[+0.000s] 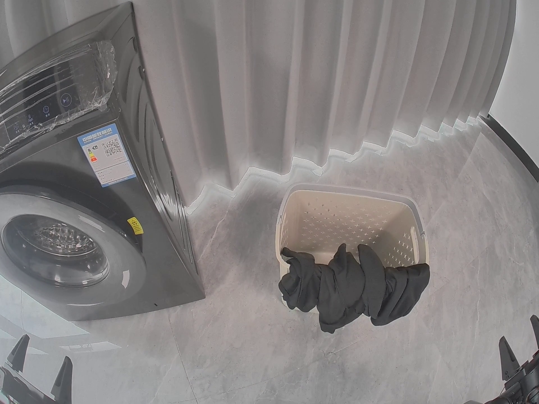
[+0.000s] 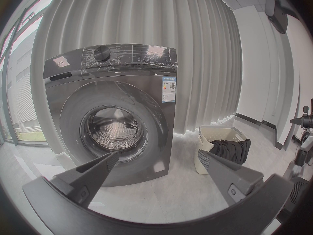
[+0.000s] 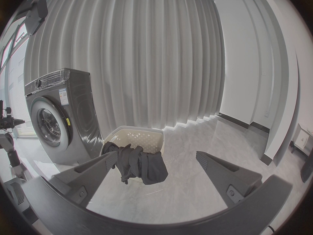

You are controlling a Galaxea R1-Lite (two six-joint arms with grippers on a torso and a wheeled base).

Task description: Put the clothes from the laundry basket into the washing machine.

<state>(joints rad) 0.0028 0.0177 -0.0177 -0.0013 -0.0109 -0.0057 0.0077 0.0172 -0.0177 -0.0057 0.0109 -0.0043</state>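
We read this as a home laundry corner: front-load washing machine [image 1: 84, 225] on a grey stone-look floor [image 1: 252, 354], full-height grey curtain [image 1: 314, 57] right behind it, cream laundry basket [image 1: 348, 189] beside it, big window [image 2: 19, 92] past its other side.

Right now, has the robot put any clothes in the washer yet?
Not yet. Done: nothing; the dark clothes hang over the laundry basket's near rim. In hand: nothing; left gripper and right gripper are open and empty. Left: grab the clothes, open the washing machine, whose door looks shut, and load them.
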